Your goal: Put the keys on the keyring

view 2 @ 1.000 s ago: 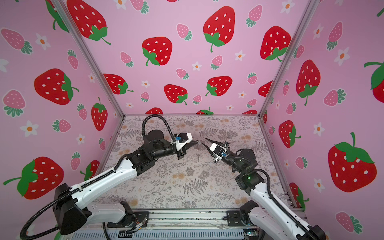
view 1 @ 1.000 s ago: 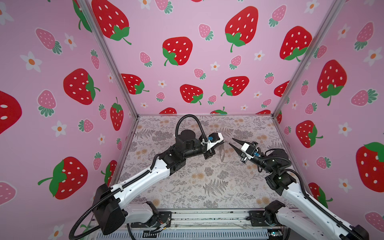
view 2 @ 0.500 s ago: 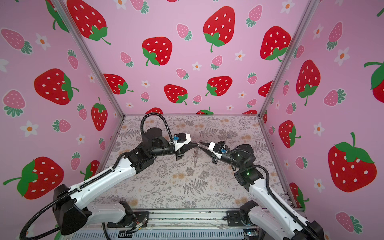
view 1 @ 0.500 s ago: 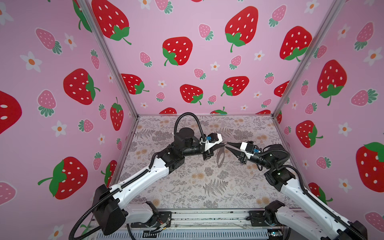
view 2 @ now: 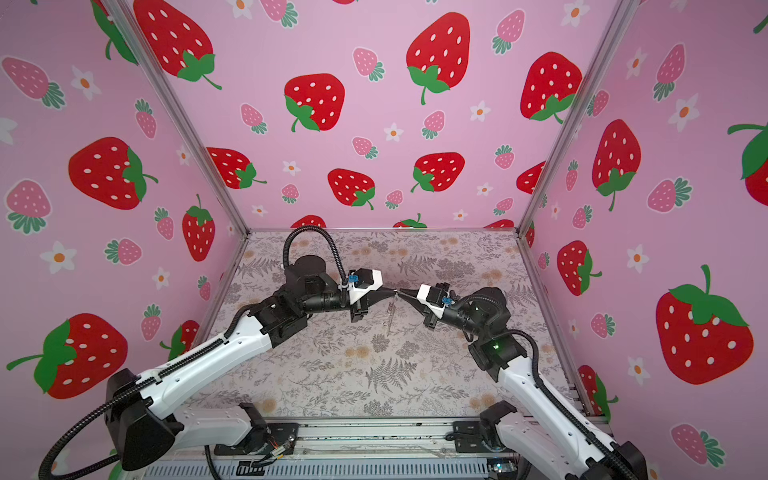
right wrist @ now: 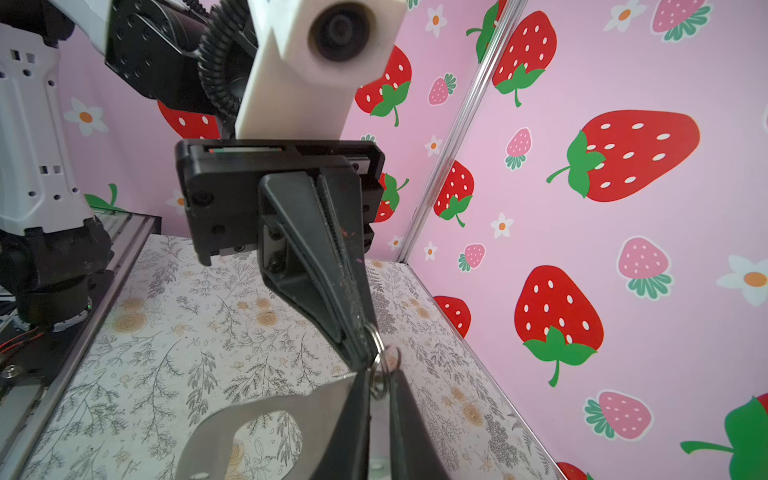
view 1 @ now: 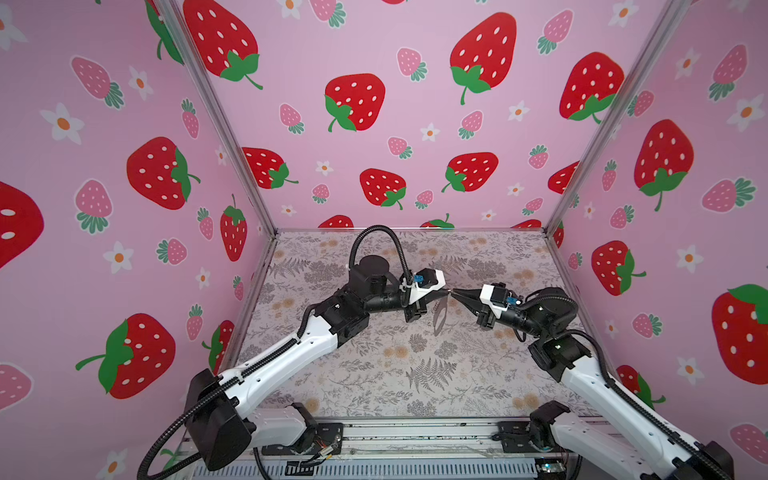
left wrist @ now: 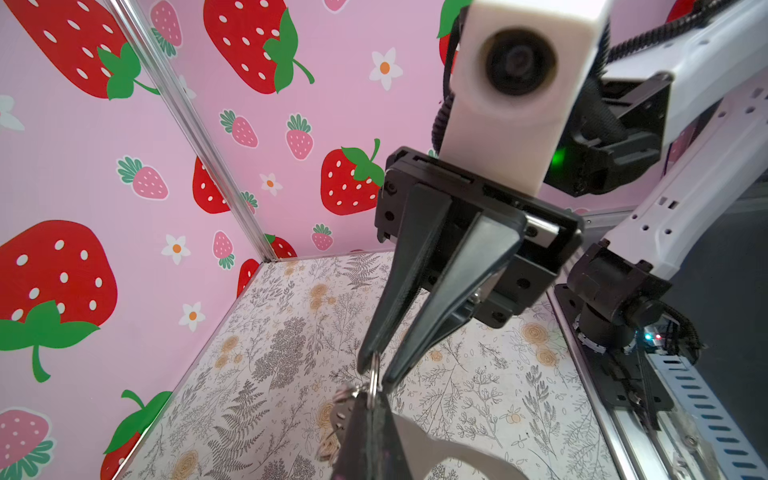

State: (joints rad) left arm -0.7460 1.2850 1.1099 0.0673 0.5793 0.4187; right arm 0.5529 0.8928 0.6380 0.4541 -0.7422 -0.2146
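The keyring hangs in mid-air over the middle of the floor, a flat grey plate. One of its small silver rings is pinched by my left gripper, which is shut. My right gripper meets it tip to tip. Its fingertips stand either side of that ring with a narrow gap. A silvery cluster hangs beside the plate; I cannot tell whether these are the keys.
Pink strawberry walls close in the back and both sides. The floral floor lies well below both grippers. A metal rail with the arm bases runs along the front edge.
My right gripper has swung left and levelled until its tips reach the left gripper's tips, and its jaws have narrowed. The left gripper has kept holding the keyring and shifted slightly.
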